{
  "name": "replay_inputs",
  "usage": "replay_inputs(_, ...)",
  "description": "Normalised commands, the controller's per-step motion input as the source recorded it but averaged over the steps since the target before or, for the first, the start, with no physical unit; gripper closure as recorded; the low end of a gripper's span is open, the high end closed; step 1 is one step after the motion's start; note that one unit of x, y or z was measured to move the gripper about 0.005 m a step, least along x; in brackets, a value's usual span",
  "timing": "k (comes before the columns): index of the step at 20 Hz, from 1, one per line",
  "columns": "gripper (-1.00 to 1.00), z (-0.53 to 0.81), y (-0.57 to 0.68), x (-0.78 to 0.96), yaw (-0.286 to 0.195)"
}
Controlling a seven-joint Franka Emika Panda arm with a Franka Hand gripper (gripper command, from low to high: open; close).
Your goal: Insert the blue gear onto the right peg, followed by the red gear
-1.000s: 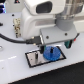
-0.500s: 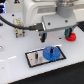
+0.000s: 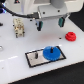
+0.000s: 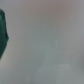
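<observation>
White tabletop (image 3: 15,60) fills the exterior view, with the arm's upper body cut off at the frame edge. In front of the pincer (image 3: 50,22), whose dark fingers (image 3: 61,22) are spread and hold nothing, the grey plate (image 3: 36,59) is seen. The blue gear (image 3: 51,53) is seated over the right peg, whose tip shows through its centre. The red gear (image 3: 71,36) lies beside the pincer, apart from the plate. Only a blurred pale surface and a dark edge are given by the wrist view.
</observation>
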Motion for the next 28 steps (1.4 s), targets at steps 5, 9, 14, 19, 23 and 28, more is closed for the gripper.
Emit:
replay_inputs(5,-1.00,0.19,0.01,0.60,0.000)
replay_inputs(9,-1.00,0.31,0.12,0.76,0.000)
replay_inputs(14,-1.00,0.16,0.25,0.72,0.000)
replay_inputs(19,-1.00,0.02,0.49,0.51,0.000)
replay_inputs(23,-1.00,0.00,0.32,-0.21,0.000)
replay_inputs(28,-1.00,-0.04,0.41,-0.46,0.000)
